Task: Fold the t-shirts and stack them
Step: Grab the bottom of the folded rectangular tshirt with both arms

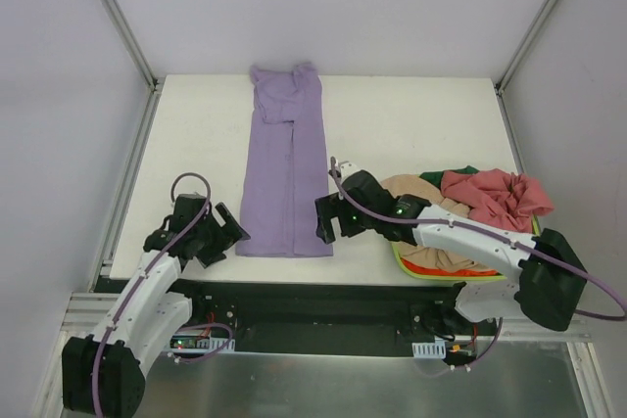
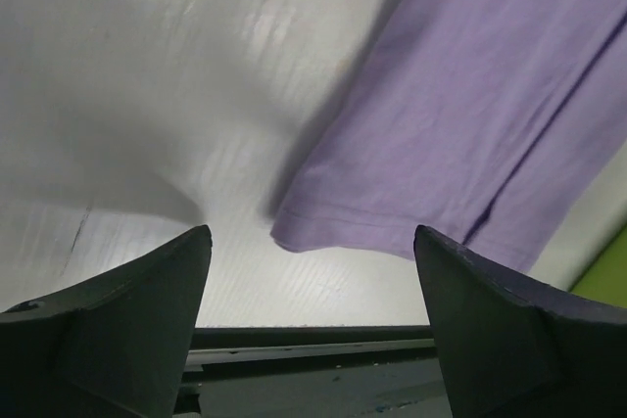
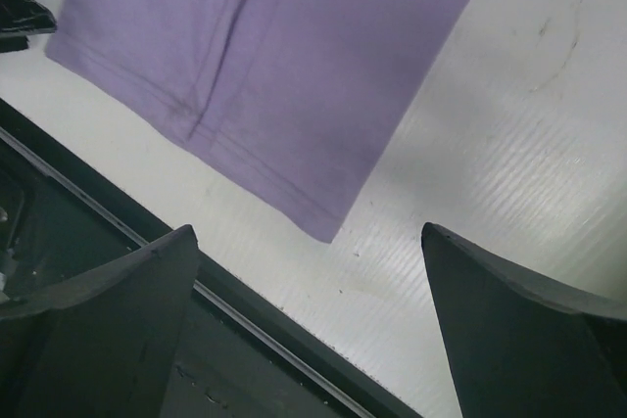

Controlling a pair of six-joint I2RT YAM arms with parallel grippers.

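Observation:
A lavender t-shirt (image 1: 286,173) lies on the white table, folded lengthwise into a long narrow strip, collar at the far end. My left gripper (image 1: 235,237) hovers open just off its near-left hem corner (image 2: 294,232), nothing between the fingers (image 2: 147,320). My right gripper (image 1: 323,227) is open beside the near-right hem corner (image 3: 328,232), also holding nothing. Both hem corners lie flat just ahead of the fingertips. A tan t-shirt (image 1: 411,188), a pinkish-red t-shirt (image 1: 495,195) and a sliver of dark green t-shirt (image 1: 468,171) are heaped at the right.
The heap sits in a lime-green basket (image 1: 421,276) at the table's near right, under my right arm; its edge (image 2: 607,276) shows in the left wrist view. The table's near edge and a dark rail (image 3: 245,320) run right below both grippers.

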